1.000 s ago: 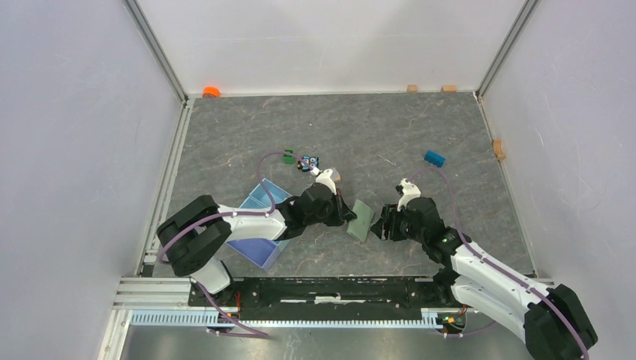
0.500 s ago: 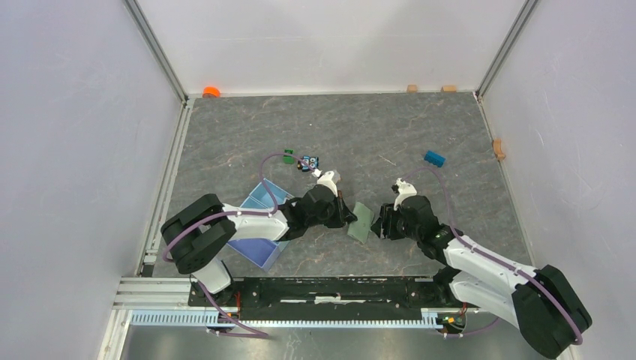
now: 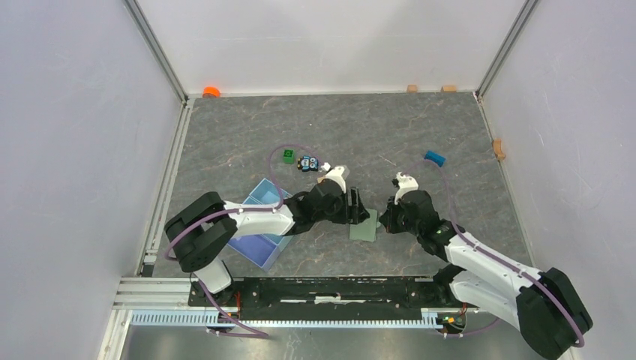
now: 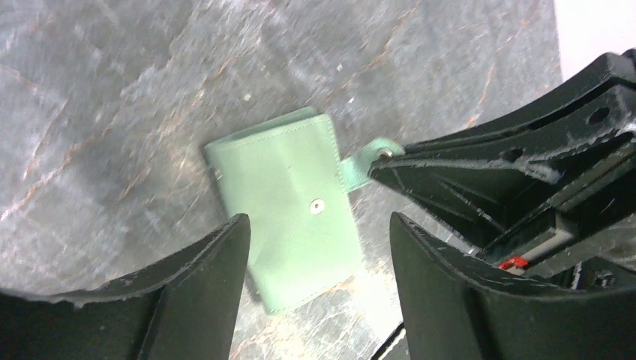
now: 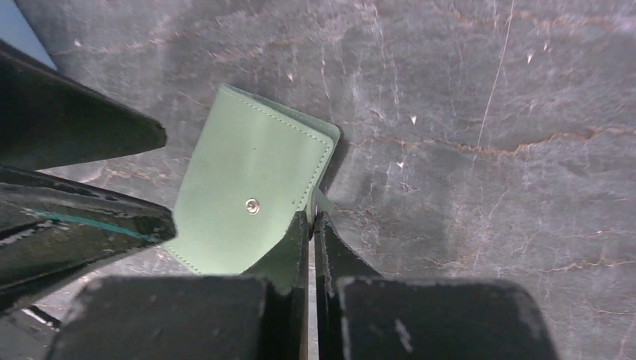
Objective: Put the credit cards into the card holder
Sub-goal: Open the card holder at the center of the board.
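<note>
Two tools: L tool (image 4: pixel 319 225) released over card holder (image 4: pixel 281 195) — R tool (image 5: pixel 310 217) clenched on its tab (image 4: pixel 358 165), stud (image 4: pixel 384 154) visible in both wrist views.

A light blue tray (image 3: pixel 259 225) lies on the grey marbled table (image 3: pixel 225 135), well to the left of the left pincer (image 3: pixel 358 206). Beyond this pincer, a little to its left, a small green cube (image 3: pixel 288 156) stands just beside a small dark and blue object (image 3: pixel 307 163). Far beyond it, at the far left corner, is an orange thing (image 3: pixel 211 91). Beyond the right pincer (image 3: pixel 383 219), to its right, lies a blue block (image 3: pixel 433 157). Two wooden blocks (image 3: pixel 412 88) sit at the far edge, and a third wooden block (image 3: pixel 498 148) at the right edge.
</note>
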`<state>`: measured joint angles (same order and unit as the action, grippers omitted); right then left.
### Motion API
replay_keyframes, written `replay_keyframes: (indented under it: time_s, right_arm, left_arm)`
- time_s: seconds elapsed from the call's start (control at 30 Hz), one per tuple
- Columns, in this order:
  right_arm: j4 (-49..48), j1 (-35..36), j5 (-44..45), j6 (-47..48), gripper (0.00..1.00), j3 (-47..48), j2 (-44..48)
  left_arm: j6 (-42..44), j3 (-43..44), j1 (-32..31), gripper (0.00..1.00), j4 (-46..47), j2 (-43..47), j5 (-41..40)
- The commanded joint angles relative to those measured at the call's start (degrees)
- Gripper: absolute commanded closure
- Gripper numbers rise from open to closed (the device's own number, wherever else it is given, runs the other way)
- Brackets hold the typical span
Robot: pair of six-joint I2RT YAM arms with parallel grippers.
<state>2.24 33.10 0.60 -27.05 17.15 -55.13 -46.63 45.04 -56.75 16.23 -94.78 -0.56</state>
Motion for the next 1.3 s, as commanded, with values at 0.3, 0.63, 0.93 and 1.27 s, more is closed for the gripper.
replay_keyframes:
  time_s: [0.3,0.63,0.93,1.27]
  right_arm:
    - [6.5,-0.1,-0.4,2.6,1.00,8.9,7.6]
    - [6.9,-0.1,-4.1,2.4,1.00,9.6,10.0]
    - [7.2,-0.1,-4.7,2.4,1.00,9.5,11.4]
    - [7.1,-0.1,-5.6,2.6,1.00,9.2,11.6]
  left_arm:
    - [7.3,6.3,-0.6,0.08,-5.6,1.5,3.2]
    - [3.2,4.7,-0.6,0.08,-1.3,0.8,4.7]
    - [1.1,4.3,-0.6,0.20,-1.8,-0.7,2.3]
    - [0.1,4.7,-0.6,0.26,-2.5,-2.6,1.6]
